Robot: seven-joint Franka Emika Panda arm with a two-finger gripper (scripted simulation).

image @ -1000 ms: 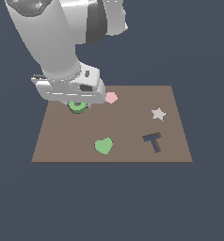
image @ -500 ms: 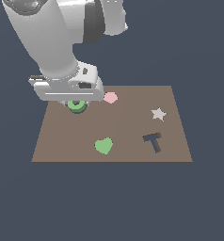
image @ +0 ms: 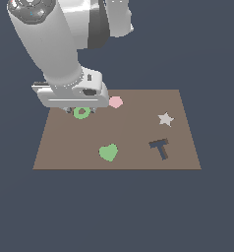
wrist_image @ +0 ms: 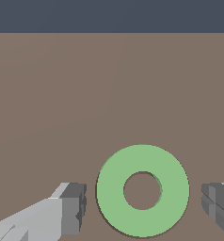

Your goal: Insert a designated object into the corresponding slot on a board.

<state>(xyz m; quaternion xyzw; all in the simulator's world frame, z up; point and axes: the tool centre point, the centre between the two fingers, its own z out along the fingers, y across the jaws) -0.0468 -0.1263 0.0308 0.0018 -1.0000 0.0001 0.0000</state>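
Ring (image: 81, 112) flat on board (image: 138, 157), between gripper (wrist_image: 144, 202) fingers. From ring, toward exterior view's right: polygon (image: 115, 102), star (image: 165, 118). Heart (image: 108, 152), T recess (image: 160, 147) nearer board's front edge.

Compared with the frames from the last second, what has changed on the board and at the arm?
The ring has gone down into its slot. The end effector still hangs low over the green ring, fingers now open on either side without touching it. The ring lies flat in its slot on the board. Heart, star, pink piece and T-shaped recess are unmoved.
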